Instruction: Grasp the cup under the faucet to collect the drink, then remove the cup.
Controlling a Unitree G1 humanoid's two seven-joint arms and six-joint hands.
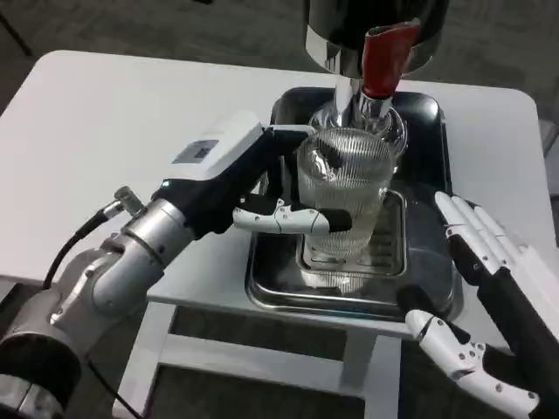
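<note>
On the left, the robot's silver left forearm reaches in from the lower corner across the white worktop (113,131). Its left hand (262,188) has a white back carrying a small grey label whose writing is too small to read. The thumb lies across the front of the cup (342,192) and the fingers behind it, so this hand grips the cup from the cup's left side.

The cup is clear ribbed glass, standing upright with its long axis vertical and its open mouth pointing up towards the faucet (371,92). It sits inside the steel drip tray (271,292), over the slotted grate (389,249) in the tray's middle. The spout of the faucet is right above the cup's rim, at its far side. No drink level can be made out through the glass. No brand or writing shows on the cup or tray.

Above, the dark round dispenser (376,22) carries a red tap lever (384,57) that hangs down the front of the chrome faucet.

On the right, the right hand (476,288) rests near the tray's right edge, fingers straight and spread, holding nothing, apart from the cup.
</note>
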